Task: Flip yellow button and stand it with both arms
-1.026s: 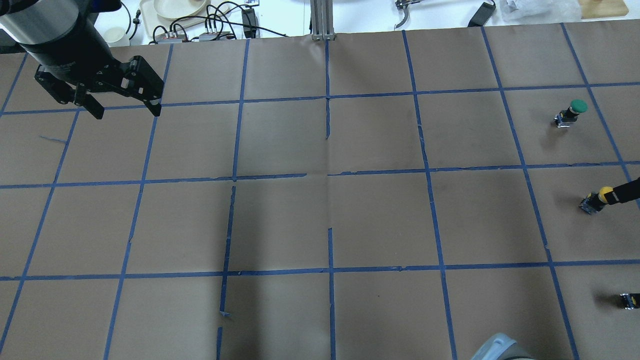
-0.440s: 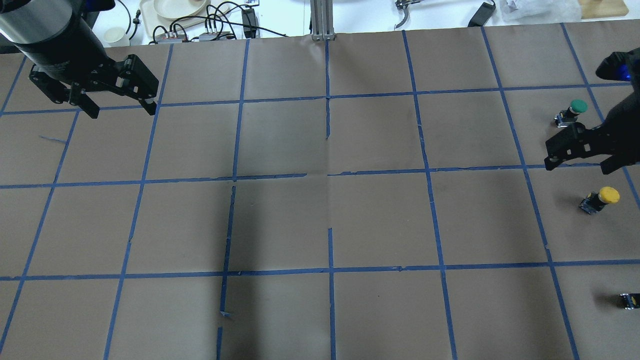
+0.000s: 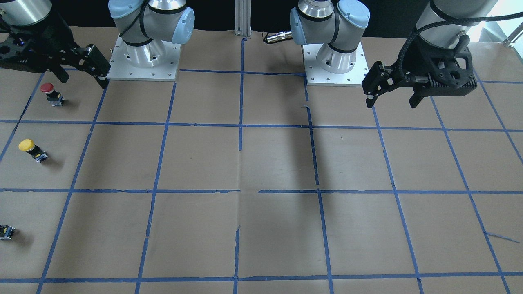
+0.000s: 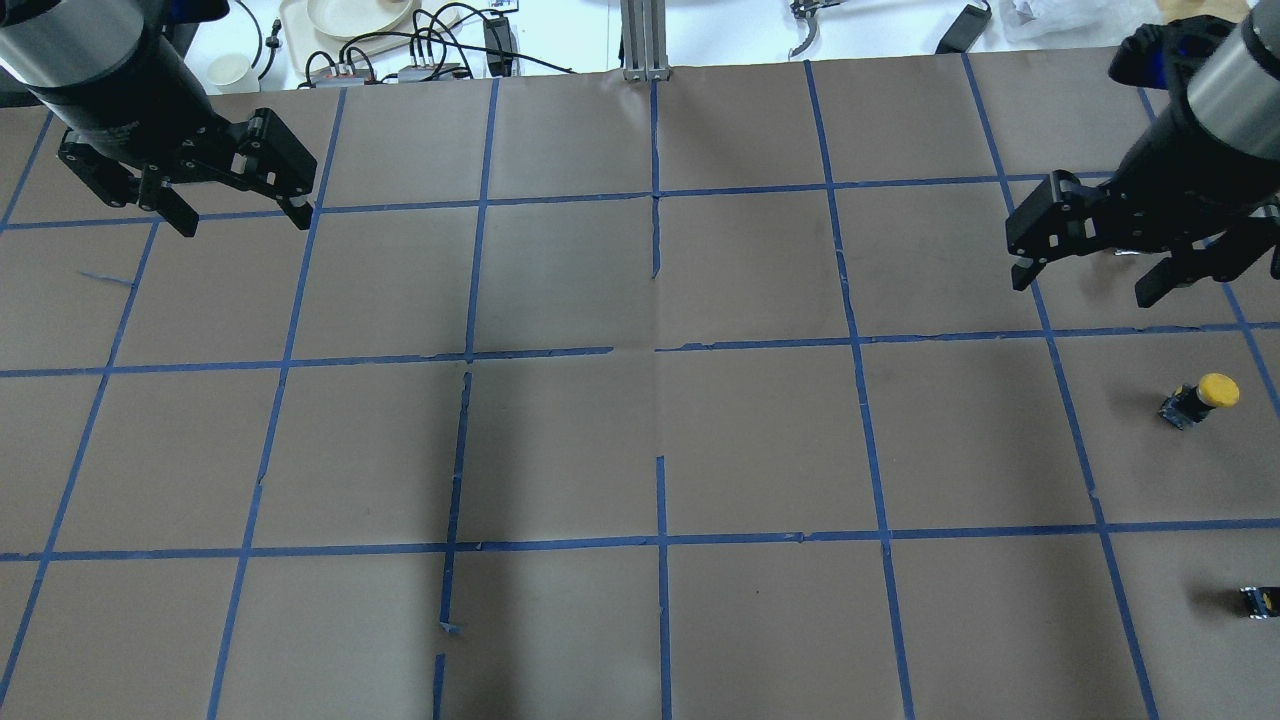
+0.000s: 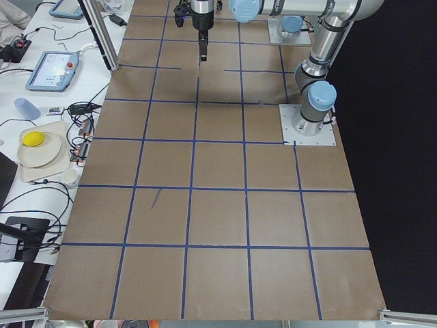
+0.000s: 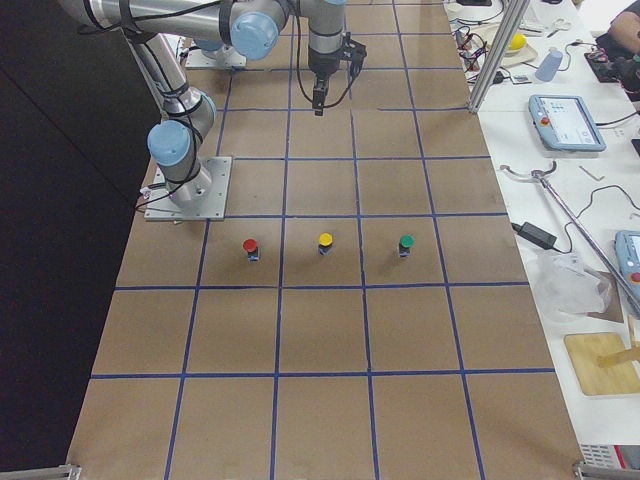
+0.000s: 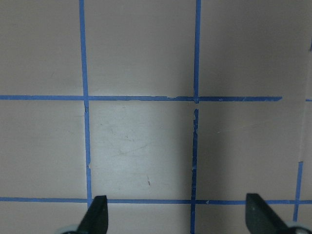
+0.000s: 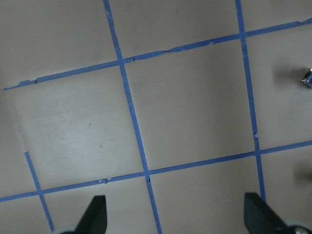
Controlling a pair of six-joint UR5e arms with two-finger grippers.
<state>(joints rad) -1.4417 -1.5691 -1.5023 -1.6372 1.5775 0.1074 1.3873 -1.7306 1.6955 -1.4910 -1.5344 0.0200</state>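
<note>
The yellow button (image 4: 1200, 398) stands cap up on the brown paper at the table's right side, also in the front view (image 3: 32, 150) and the right side view (image 6: 325, 243). Nothing touches it. My right gripper (image 4: 1083, 288) is open and empty, hovering high, nearer the table's middle than the button; it shows at the front view's top left (image 3: 83, 81). Its wrist view shows open fingertips (image 8: 95, 214) over bare paper. My left gripper (image 4: 247, 225) is open and empty at the far left, also in the front view (image 3: 391, 104) and its wrist view (image 7: 176, 217).
A red button (image 3: 48, 90) stands nearer the robot than the yellow one; its dark body shows at the overhead view's right edge (image 4: 1258, 600). A green button (image 6: 406, 243) stands farther out, hidden under my right gripper in the overhead view. Blue tape lines grid the paper (image 4: 655, 350).
A black finger that hid part of the yellow cap at the right edge has left it. The right gripper has come into view and moved up and toward the table's middle, covering the green button. The left gripper barely moved.
</note>
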